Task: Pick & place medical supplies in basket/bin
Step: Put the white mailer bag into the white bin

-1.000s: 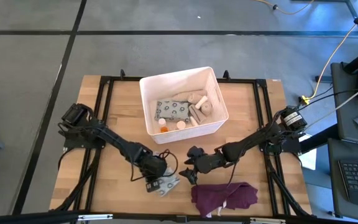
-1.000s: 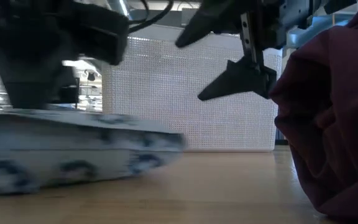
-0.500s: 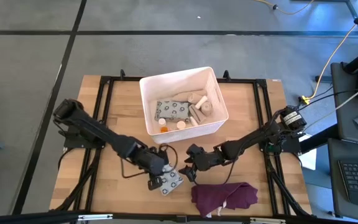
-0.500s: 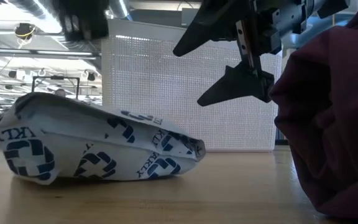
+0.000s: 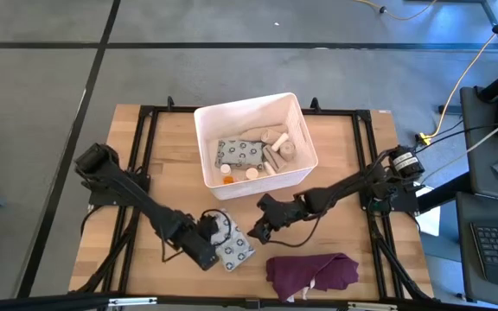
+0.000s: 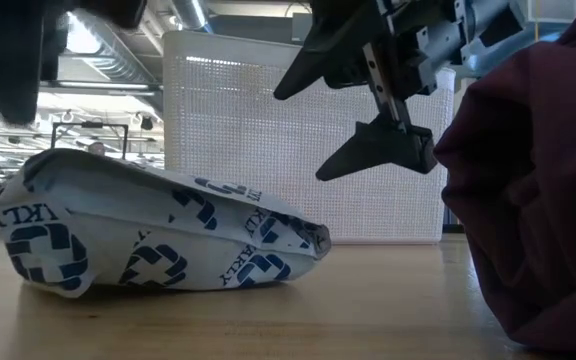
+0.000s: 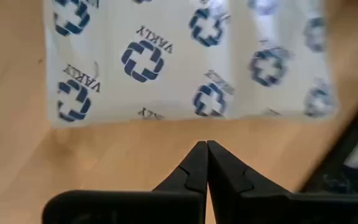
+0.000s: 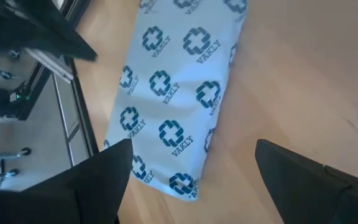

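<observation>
Dark and pinched fully together, the left gripper [image 7: 207, 144] sat just beside the patterned packet [image 5: 233, 250], its tips meeting at a point short of the packet's edge and gripping nothing; bare wood showed between the fingertips and the white wrapper printed with blue crosses. The right gripper [image 5: 258, 231] hung above the table on the packet's other side, fingers [image 6: 376, 150] spread wide with nothing between them, and its wrist camera looked down on the packet [image 8: 176, 99] lying flat on the wooden table [image 5: 353, 155]. From table height the packet [image 6: 158, 236] lay puffed and slightly crumpled on the boards, with the right gripper's open fingers raised above and beyond it. Past the packet, toward the table's far side, stood the white bin [image 5: 253, 139], holding another patterned packet [image 5: 240, 154], beige rolls [image 5: 277, 145] and an orange pill bottle [image 5: 226, 179]. Near the packet, on the side away from the left gripper and along the table's near edge, lay a dark purple cloth [image 5: 311, 273], not touching it.
</observation>
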`<control>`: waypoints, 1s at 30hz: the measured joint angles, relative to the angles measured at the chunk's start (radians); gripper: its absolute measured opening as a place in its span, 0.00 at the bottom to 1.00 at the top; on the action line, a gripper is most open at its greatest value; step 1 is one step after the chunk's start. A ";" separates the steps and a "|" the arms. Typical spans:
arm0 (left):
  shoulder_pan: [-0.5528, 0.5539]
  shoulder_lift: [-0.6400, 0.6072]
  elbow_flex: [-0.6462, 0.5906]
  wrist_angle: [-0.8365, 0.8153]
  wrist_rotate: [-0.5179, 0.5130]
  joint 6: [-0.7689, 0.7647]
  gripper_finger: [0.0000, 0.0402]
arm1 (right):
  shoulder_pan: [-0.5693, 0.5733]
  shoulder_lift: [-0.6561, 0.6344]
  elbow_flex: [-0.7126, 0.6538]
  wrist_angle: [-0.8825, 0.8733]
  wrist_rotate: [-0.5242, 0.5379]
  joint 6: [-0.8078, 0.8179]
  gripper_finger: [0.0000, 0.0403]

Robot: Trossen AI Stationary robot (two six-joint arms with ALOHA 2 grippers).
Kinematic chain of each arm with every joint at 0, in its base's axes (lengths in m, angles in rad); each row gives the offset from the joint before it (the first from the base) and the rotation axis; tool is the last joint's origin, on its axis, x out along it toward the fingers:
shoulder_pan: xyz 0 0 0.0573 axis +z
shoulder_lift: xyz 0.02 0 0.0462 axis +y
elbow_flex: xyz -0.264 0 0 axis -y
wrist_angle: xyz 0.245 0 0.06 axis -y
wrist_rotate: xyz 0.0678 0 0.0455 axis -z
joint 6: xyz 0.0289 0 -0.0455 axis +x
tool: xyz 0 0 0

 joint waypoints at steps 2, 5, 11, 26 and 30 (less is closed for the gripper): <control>-0.001 0.040 0.000 0.006 -0.001 -0.019 0.00 | -0.004 0.000 0.000 -0.010 -0.001 0.013 0.84; -0.001 0.086 -0.001 0.029 0.015 -0.026 0.01 | -0.007 0.000 0.000 -0.026 -0.001 0.022 0.84; 0.000 0.154 0.000 0.079 -0.001 -0.052 0.00 | -0.007 0.022 0.001 -0.039 0.003 0.039 0.84; 0.044 0.207 0.001 0.110 -0.005 -0.013 0.01 | -0.039 0.201 0.001 0.219 -0.046 0.088 0.84; 0.053 0.207 0.001 0.111 -0.003 -0.009 0.00 | -0.042 0.248 0.025 0.273 -0.094 0.109 0.84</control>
